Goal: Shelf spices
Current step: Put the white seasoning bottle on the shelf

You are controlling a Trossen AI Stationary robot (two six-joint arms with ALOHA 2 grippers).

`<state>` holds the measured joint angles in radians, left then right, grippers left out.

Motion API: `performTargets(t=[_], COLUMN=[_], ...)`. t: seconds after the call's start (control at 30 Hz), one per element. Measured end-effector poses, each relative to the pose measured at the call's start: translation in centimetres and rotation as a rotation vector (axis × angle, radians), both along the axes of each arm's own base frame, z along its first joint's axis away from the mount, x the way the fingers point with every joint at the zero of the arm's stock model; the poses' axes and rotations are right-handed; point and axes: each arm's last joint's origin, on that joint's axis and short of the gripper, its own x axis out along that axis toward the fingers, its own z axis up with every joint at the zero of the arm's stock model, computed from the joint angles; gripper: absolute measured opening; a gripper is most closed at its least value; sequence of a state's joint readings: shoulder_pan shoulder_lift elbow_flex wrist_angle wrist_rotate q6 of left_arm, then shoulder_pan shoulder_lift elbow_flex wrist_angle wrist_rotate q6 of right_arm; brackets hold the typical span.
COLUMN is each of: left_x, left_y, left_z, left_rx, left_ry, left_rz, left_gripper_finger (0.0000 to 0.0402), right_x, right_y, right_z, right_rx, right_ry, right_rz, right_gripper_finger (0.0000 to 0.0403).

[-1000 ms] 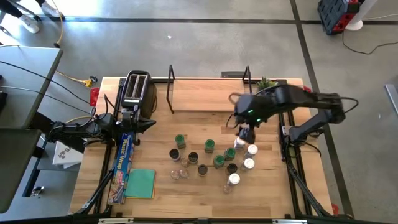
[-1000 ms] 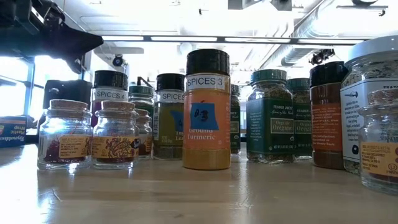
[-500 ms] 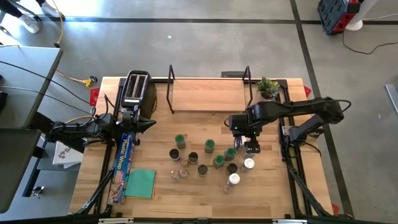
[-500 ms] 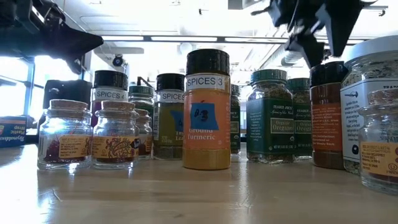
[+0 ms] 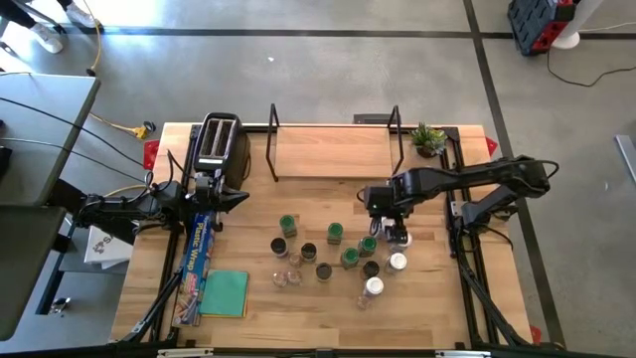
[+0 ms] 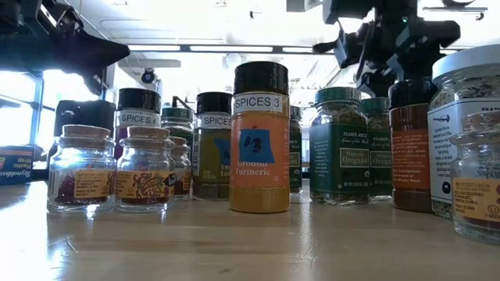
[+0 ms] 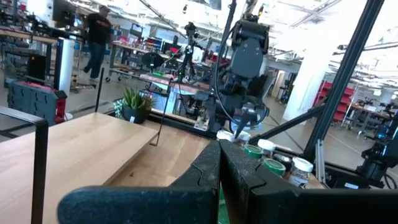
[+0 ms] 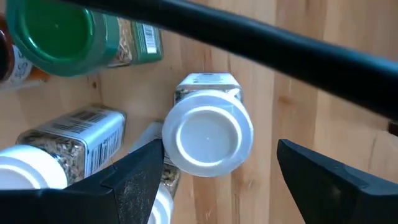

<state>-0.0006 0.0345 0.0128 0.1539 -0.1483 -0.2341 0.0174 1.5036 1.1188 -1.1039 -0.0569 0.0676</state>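
My right gripper (image 8: pixel 211 171) gapes wide over the white-lidded jar (image 8: pixel 207 137); I should centre, descend, then close.

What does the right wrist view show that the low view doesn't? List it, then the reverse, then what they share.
Only the right wrist view: the right gripper with its jaws open on either side of a white-lidded jar, seen from above, not yet closed on it.
Only the low view: labels from the side, such as the turmeric jar marked SPICES 3, and four small corked glass jars.
Both: spice jars standing on the wooden table, including a green-lidded jar.
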Motion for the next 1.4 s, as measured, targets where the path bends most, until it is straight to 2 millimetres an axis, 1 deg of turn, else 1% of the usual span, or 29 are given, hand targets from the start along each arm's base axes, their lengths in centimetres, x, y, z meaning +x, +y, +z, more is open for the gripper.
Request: performTargets(t=[0.2, 0.3, 0.4, 0.53, 0.57, 0.63, 0.7, 0.77, 0.83, 0.9, 0.97, 1.0, 1.07, 1.13, 1.2, 1.23, 1.33, 1.4], left_x=[0.0, 0.0, 0.0, 0.0, 0.0, 0.0, 0.0, 0.0, 0.0, 0.0, 0.0, 0.0, 0.0, 0.0, 0.0, 0.0, 0.0, 0.0], left_y=[0.0, 0.0, 0.0, 0.0, 0.0, 0.0, 0.0, 0.0, 0.0, 0.0, 0.0, 0.0, 0.0, 0.0, 0.0, 0.0, 0.0, 0.0], left_z=[0.0, 0.0, 0.0, 0.0, 0.0, 0.0, 0.0, 0.0, 0.0, 0.0, 0.0, 0.0, 0.0, 0.0, 0.0, 0.0, 0.0, 0.0], left_rx=[0.0, 0.0, -0.001, -0.001, -0.001, -0.001, -0.001, -0.001, -0.001, -0.001, -0.001, -0.001, -0.001, -0.001, 0.0, 0.0, 0.0, 0.0], left_ry=[0.0, 0.0, 0.0, 0.0, 0.0, 0.0, 0.0, 0.0, -0.001, -0.001, 0.0, -0.001, -0.001, -0.001, -0.001, -0.001, -0.001, -0.001], left_rz=[0.0, 0.0, 0.0, 0.0, 0.0, 0.0, 0.0, 0.0, 0.0, 0.0, 0.0, 0.0, 0.0, 0.0, 0.0, 0.0, 0.0, 0.0], left_gripper_finger=[0.0, 0.0, 0.0, 0.0, 0.0, 0.0, 0.0, 0.0, 0.0, 0.0, 0.0, 0.0, 0.0, 0.0, 0.0, 0.0, 0.0, 0.0], right_x=[0.4, 0.4, 0.1, 0.2, 0.3, 0.7, 1.1, 1.6, 2.1, 2.3, 2.4, 2.5, 2.5, 2.4, 2.5, 2.7, 3.5, 4.4], right_y=[0.1, 0.1, 0.1, 0.1, 0.1, 0.1, 0.0, -0.3, -1.1, -2.4, -4.3, -5.5, -8.2, -11.3, -14.3, -15.8, -20.0, -22.7], right_z=[-0.6, -1.1, -1.7, -1.8, -1.7, -1.1, -0.1, 1.5, 3.7, 6.5, 9.5, 11.1, 13.8, 15.5, 16.2, 16.3, 15.4, 14.6], right_rx=[0.004, 0.002, 0.003, 0.007, 0.009, 0.011, 0.013, 0.018, 0.014, 0.003, -0.014, -0.028, -0.066, -0.104, -0.126, -0.133, -0.149, -0.191], right_ry=[-0.056, -0.061, -0.046, -0.052, -0.058, -0.082, -0.115, -0.146, -0.181, -0.228, -0.298, -0.34, -0.394, -0.383, -0.329, -0.292, -0.179, -0.181], right_rz=[0.001, -0.001, -0.013, -0.064, -0.07, -0.076, -0.08, -0.094, -0.108, -0.126, -0.153, -0.172, -0.221, -0.267, -0.284, -0.287, -0.28, -0.27], right_gripper_finger=[0.0306, 0.0295, 0.0268, 0.0199, 0.0191, 0.0191, 0.0191, 0.0191, 0.0191, 0.0191, 0.0191, 0.0191, 0.0191, 0.0191, 0.0191, 0.0191, 0.0191, 0.0191])
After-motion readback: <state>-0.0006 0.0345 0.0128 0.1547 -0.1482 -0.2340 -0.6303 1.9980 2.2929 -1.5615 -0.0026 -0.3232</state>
